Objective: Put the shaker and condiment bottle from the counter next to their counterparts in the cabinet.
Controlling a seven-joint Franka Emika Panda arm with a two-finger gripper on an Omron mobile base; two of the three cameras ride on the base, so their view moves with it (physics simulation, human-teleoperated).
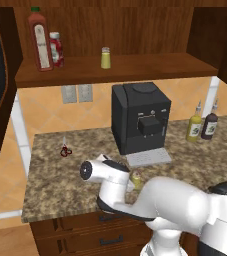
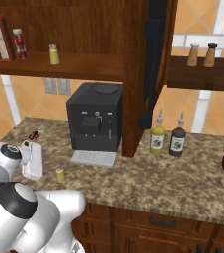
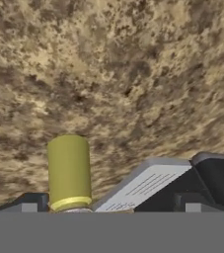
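The shaker (image 3: 69,170) stands upright on the speckled counter (image 3: 133,74) at lower left of my hand view, between my spread-wide, empty gripper (image 3: 107,205) tips, just left of the coffee machine's (image 2: 94,116) grey tray (image 3: 143,185), while its twin (image 1: 105,58) sits on the cabinet (image 1: 135,65) shelf at upper centre.

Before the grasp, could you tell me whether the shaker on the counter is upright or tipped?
Upright: the shaker stands on the counter by the coffee machine's tray.
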